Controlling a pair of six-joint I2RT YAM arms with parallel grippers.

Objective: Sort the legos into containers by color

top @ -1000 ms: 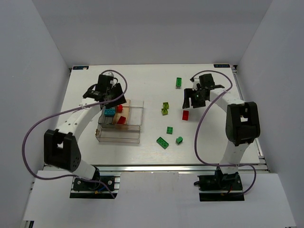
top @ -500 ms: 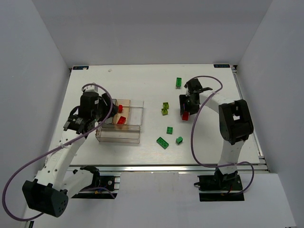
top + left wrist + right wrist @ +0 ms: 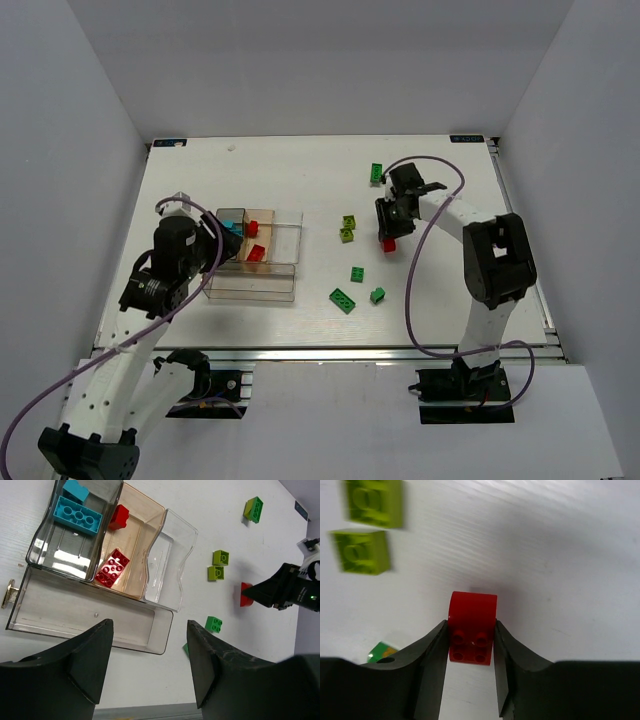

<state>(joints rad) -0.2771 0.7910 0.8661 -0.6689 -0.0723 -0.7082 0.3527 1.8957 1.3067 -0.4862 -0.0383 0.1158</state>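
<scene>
The right claw [image 3: 470,635] has dropped and clamped on the red brick [image 3: 472,607], which is just off the surface right of the bins [image 3: 176,587]. The left claw [image 3: 149,650], apart and empty, has pulled back nearward. The tan bin [image 3: 142,540] is likely next.

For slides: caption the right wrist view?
Right hand grips a red lego just off the table; two lime-yellow legos lie beyond.

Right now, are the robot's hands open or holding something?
Left gripper: open, holding nothing.
Right gripper: closed on the red brick.
</scene>
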